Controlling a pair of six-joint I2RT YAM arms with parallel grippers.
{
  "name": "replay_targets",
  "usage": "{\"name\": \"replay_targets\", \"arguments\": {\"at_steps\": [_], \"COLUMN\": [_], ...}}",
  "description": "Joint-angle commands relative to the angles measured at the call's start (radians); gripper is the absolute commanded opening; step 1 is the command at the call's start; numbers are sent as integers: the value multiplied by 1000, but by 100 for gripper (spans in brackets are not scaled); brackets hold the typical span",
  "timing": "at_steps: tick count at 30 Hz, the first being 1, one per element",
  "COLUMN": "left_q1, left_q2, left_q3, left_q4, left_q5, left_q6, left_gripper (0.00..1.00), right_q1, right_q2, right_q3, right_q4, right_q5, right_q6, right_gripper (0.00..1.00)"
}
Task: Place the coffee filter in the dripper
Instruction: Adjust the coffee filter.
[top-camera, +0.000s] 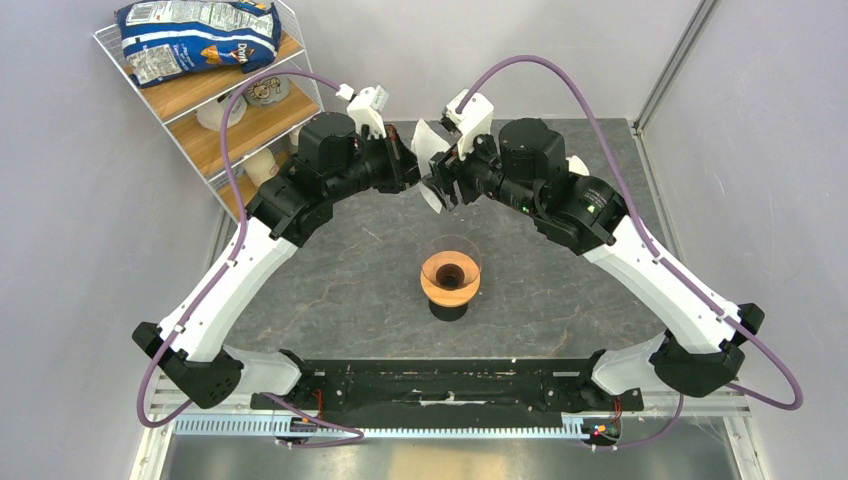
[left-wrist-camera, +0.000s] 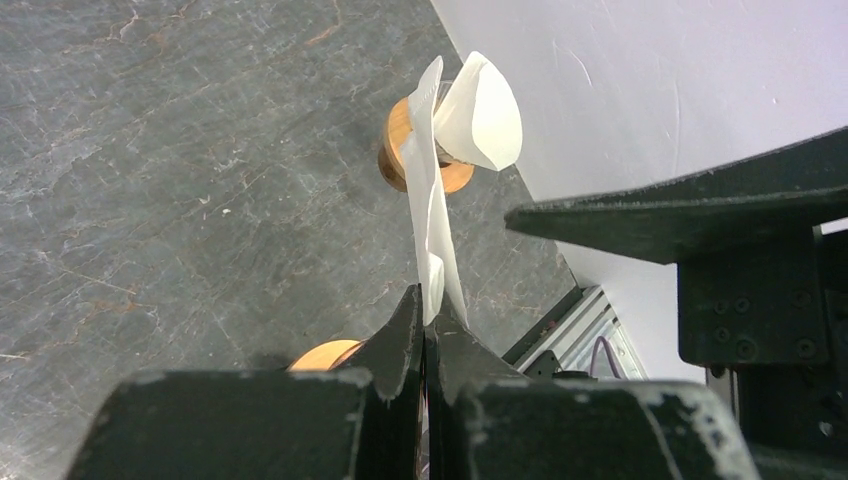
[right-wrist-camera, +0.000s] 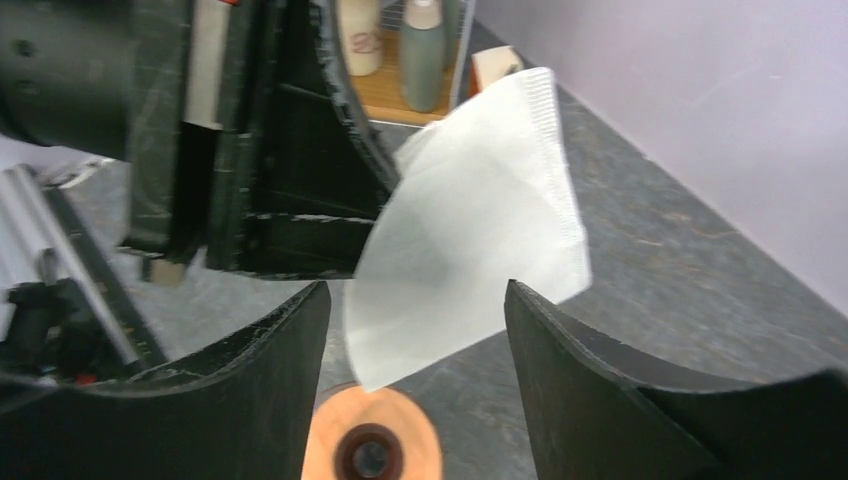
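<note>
The coffee filter (top-camera: 432, 165) is held in the air over the far middle of the tabletop (top-camera: 330, 270). The left claw (left-wrist-camera: 425, 310) pinches it at one edge, fingers pressed tight together on the paper. The right claw (right-wrist-camera: 417, 292) faces it with fingers spread wide, and the filter's flat fan lies in the gap between them; whether they touch it is unclear. The dripper (top-camera: 450, 272) stands at the middle of the tabletop, below the filter and apart from it.

Only the letters "Dori" can be read, on the blue snack bag (top-camera: 195, 38) atop the shelf (top-camera: 185, 93).
</note>
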Motion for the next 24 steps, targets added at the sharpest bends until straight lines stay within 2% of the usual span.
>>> {"name": "replay_targets", "arguments": {"at_steps": [1,5,10,15,20,24], "left_q1": [-4,-4,-3,-3,-3,-3], "left_q2": [-3,6,17,17,16,9], "left_q3": [33,36,37,33,33,29], "left_q4": [36,36,30,35,45,42], "left_q5": [-13,-27,-51,-43,-25,-28], "left_q6": [-47,-59,-76,-93,-106,-110], "left_gripper": [2,2,2,2,2,2], "right_q1": [6,6,8,9,9,18], "right_q2": [22,33,-14,-7,18,28], "right_q3": [22,40,-13,-24,-17,-6], "right_q4": [15,9,33,19,29,39], "right_q5": [165,194,21,15,97,207], "right_q6": [-92,-89,-42,-24,-48,-103], "right_gripper": [67,65,74,75,73,67]}}
